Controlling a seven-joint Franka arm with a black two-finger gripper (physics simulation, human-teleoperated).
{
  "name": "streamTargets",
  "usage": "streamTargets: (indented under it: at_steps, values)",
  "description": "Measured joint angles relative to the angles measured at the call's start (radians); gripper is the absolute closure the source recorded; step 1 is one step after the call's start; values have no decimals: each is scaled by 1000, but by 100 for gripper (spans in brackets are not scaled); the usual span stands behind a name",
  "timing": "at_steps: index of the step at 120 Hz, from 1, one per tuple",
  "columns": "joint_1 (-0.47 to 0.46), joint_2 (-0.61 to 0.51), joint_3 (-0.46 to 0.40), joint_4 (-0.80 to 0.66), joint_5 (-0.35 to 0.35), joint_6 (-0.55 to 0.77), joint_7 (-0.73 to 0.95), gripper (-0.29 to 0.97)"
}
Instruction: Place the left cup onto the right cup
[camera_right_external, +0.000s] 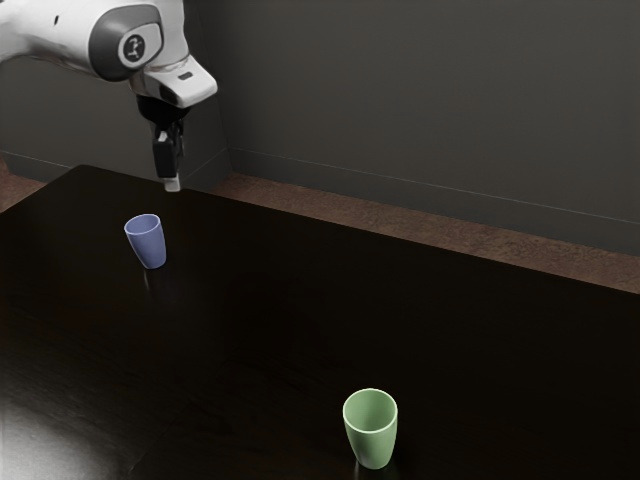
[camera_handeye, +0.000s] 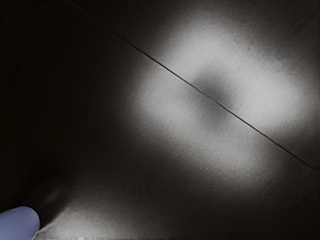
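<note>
Currently at the start of the task: nothing grasped, nothing stacked.

Progress. Blue cup (camera_right_external: 146, 240) (the left cup) stands on the tabletop (camera_right_external: 300, 330) at the left of the exterior view. Green cup (camera_right_external: 370, 427) (the right cup) stands at lower centre-right, close to the bottom edge of the frame. The two are well apart, with bare dark tabletop between them. Gripper (camera_right_external: 171, 182) hangs in the upper left of the frame, pointing down, above and slightly behind the blue cup, not touching it. Its opening cannot be told from this side-on angle; it holds nothing.

Wrist view: a rounded part of the blue cup (camera_handeye: 17, 222) shows at the corner of the frame, so the cup sits off to one side of the hand, not centred beneath it. A thin seam (camera_handeye: 200, 92) runs diagonally across the glossy tabletop (camera_handeye: 100, 150).

Left to do, by my judgement: centre over the blue cup, descend, grasp, lift, carry across to the green cup, lower onto it, release. All steps are outstanding.

Containers. Both cups are upright, mouths up.
- Green cup: interior visible, appears empty.
- Blue cup: inside partly visible past the rim, nothing seen in it.
</note>
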Motion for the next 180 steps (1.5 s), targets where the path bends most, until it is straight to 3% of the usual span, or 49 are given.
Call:
streamTargets:
  at_steps: [44, 83, 180]
  values:
    - [61, -2, 15, -24, -29, 5, 21, 0]
    - [120, 14, 185, -107, -58, 70, 110, 0]
    - [174, 217, 244, -111, -167, 261, 387, 0]
